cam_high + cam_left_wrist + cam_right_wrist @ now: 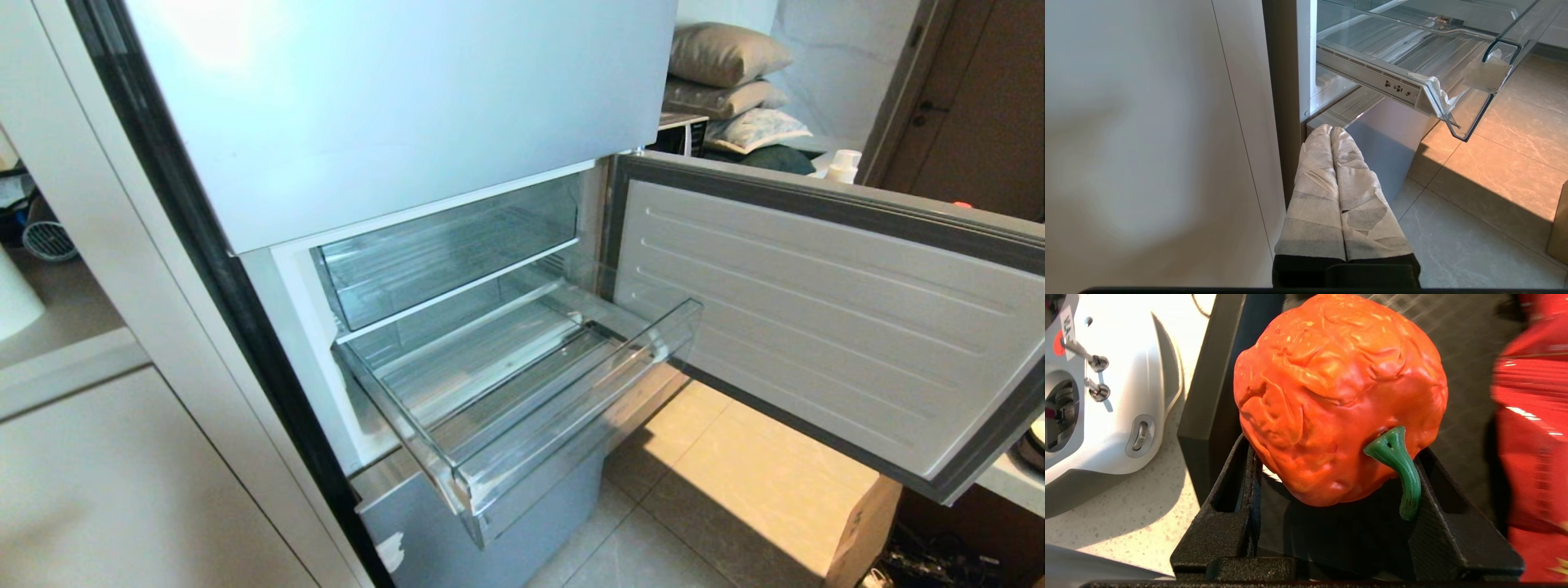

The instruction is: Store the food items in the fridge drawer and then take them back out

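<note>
**Right gripper clamps the orange-red food item away from the fridge**

The right gripper (1331,473) holds its two black fingers (1229,498) apart on either side of the food item (1339,396), a wrinkled orange-red lump with a curved green stem, and the lump sits wedged between them. Behind it lie a dark mat (1461,355), a speckled pale counter (1126,506), a white device (1114,396) and something glossy red (1535,437). Only the right wrist view shows this grip.

The left gripper (1331,130) points its two cloth-wrapped fingers (1314,192) pressed together, holding nothing, low beside the fridge's bottom corner and under the fridge drawer (1453,61).

The head view shows neither arm. There the fridge drawer (571,441) stands pulled out and bare under the shorter clear bin (449,245), with the fridge door (816,327) swung open to the right over the tiled floor (718,490).
</note>
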Available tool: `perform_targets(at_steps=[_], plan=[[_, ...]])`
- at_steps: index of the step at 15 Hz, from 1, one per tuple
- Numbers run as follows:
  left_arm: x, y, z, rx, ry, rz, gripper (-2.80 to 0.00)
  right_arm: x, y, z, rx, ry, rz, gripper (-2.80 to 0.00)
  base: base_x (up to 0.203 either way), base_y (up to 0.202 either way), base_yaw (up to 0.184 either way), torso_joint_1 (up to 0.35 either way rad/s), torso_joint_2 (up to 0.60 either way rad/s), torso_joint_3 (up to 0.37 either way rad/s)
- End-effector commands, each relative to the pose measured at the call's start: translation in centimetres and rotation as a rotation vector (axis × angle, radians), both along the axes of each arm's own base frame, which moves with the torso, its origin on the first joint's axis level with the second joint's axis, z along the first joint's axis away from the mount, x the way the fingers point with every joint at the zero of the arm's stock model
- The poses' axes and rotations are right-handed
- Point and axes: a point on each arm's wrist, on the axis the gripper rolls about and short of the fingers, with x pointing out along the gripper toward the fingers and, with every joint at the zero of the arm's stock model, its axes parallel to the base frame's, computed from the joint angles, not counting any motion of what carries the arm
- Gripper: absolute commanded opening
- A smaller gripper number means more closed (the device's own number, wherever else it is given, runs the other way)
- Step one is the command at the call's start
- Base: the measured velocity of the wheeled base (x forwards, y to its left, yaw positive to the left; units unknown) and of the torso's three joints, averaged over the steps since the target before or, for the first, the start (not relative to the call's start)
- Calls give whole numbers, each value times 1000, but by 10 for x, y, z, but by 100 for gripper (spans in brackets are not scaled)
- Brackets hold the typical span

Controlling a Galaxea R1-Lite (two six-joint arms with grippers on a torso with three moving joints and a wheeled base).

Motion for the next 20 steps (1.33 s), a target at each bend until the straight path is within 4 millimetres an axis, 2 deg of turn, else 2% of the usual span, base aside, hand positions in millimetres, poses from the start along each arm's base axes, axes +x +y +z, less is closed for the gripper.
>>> perform_targets(at_steps=[1, 4, 5, 11, 13, 16, 19, 20], plan=[[0, 0, 0, 1, 1, 0, -280, 2, 1, -1, 0, -2, 8, -280, 0, 0, 0, 0, 0, 0], [0, 0, 0, 1, 1, 0, -280, 2, 1, -2, 1, 1, 7, -280, 0, 0, 0, 0, 0, 0], [0, 0, 0, 0, 1, 0, -280, 2, 1, -2, 3, 2, 7, 0, 0, 0, 0, 0, 0, 0], [0, 0, 0, 1, 1, 0, -280, 0, 2, -1, 14, 9, 5, 0, 0, 0, 0, 0, 0, 0], [0, 0, 0, 0, 1, 0, -280, -3, 5, 9, 3, 0, 2, 0, 0, 0, 0, 0, 0, 0], [0, 0, 0, 0, 1, 0, -280, -18, 16, 39, -36, -29, -9, 0, 0, 0, 0, 0, 0, 0], [0, 0, 0, 0, 1, 0, -280, -46, 36, 80, -103, -80, -46, 0, 0, 0, 0, 0, 0, 0], [0, 0, 0, 0, 1, 0, -280, -58, 42, 91, -120, -97, -73, -280, 0, 0, 0, 0, 0, 0]])
